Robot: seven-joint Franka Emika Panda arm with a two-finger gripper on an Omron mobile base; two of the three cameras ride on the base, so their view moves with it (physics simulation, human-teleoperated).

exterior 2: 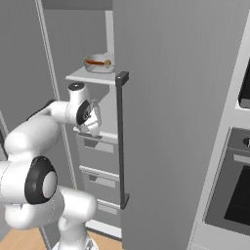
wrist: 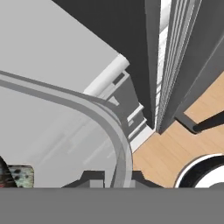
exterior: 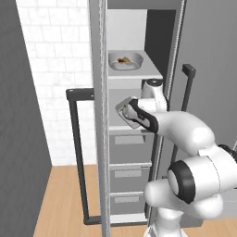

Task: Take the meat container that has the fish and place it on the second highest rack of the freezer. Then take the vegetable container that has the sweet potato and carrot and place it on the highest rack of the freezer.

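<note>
2 trays: rounded vegetable container [exterior: 125,61] w/ carrot [exterior 2: 98,62] on highest rack [exterior: 150,70]; gripper [wrist: 113,177] clamped on meat container [wrist: 65,131] rim. 3 flat grey drawers.

A dark-grey freezer [exterior: 134,152] with black handles [exterior: 77,152] is seen; a light-grey tray [exterior: 125,60] holds an orange carrot [exterior 2: 97,62]; white tiles [exterior: 51,69] and a tan wood floor [exterior: 65,199] are shown

no readable text or labels anywhere
</note>
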